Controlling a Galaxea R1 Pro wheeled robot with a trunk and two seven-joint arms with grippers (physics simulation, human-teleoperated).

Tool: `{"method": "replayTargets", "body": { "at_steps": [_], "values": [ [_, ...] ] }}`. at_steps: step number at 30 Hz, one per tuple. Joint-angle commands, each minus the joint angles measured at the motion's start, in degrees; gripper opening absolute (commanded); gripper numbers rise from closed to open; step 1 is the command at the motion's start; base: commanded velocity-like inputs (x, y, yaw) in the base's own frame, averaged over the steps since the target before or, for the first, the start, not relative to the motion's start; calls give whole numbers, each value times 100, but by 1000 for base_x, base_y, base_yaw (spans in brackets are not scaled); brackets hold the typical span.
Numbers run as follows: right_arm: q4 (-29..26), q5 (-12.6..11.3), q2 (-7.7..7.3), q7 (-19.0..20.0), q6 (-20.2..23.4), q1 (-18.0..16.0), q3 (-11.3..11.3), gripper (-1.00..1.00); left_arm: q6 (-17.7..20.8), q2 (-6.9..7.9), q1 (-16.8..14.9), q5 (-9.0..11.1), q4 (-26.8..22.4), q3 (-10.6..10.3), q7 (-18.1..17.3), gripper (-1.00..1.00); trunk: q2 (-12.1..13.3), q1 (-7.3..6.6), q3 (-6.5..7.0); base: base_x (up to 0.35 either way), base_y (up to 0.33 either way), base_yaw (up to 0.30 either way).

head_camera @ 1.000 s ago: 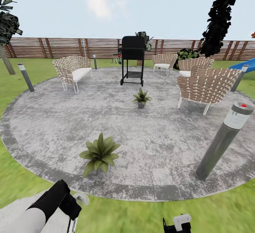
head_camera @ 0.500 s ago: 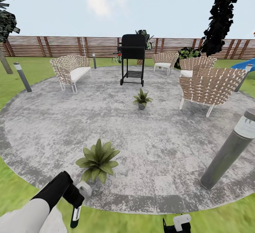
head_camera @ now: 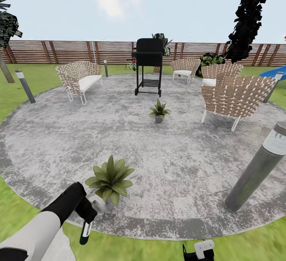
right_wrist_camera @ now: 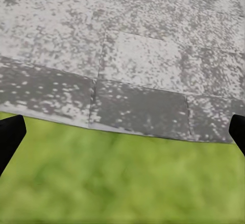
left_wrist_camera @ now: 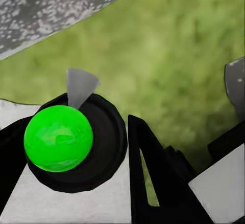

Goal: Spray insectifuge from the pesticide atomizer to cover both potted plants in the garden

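Note:
My left gripper (head_camera: 87,215) hangs over the patio rim at the lower left, shut on the pesticide atomizer (head_camera: 84,232), a slender pale bottle that points down from it with its dark end lowest. The nearer potted plant (head_camera: 109,178) stands just beyond and right of that gripper. The second potted plant (head_camera: 159,110) sits mid-patio before the grill. In the left wrist view a black round part with a green ball (left_wrist_camera: 58,138) sits beside a black finger (left_wrist_camera: 153,178), over grass. My right gripper (right_wrist_camera: 122,132) is open above the patio's edge, and its white-and-black body (head_camera: 198,250) shows at the bottom.
A grey lamp post (head_camera: 258,165) leans at the right, with another (head_camera: 25,85) at the far left. A black grill (head_camera: 149,68), wicker chairs (head_camera: 234,96) and a wicker bench (head_camera: 78,78) ring the round paved patio (head_camera: 178,161). A wooden fence (head_camera: 79,52) closes the back.
The view first moved forward slightly toward the patio. My left arm has risen and reached toward the nearer plant, carrying the atomizer, which now hangs in plain sight.

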Motion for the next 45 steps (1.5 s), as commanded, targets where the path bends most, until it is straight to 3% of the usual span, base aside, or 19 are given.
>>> {"method": "replayTargets", "body": {
  "at_steps": [1,18,22,24,38,45],
  "values": [
    [6,43,1,-60,-1,-4,33,100,19,0,-4,-44,-12,-265,-257,-100,-2,-1,-5,0,0,0],
    [6,33,37,-42,6,-4,33,100,28,24,-14,-39,-22,-303,-390,-100,-2,-1,-5,0,0,0],
    [6,33,36,-42,6,-4,33,100,63,41,-409,-24,-119,-295,-395,-100,-2,-1,-5,0,0,0],
    [6,37,36,-42,6,-4,33,100,176,22,-456,-25,-124,-309,-395,-100,-2,-1,-5,0,0,0],
    [6,40,34,-42,3,-4,33,100,380,10,-433,-28,-76,-329,-394,-100,-2,-1,-5,75,0,-7],
    [6,41,30,-42,6,-4,33,100,380,12,-419,-30,-58,-342,-387,-100,-2,-1,-5,46,0,-225]
  ]
}}
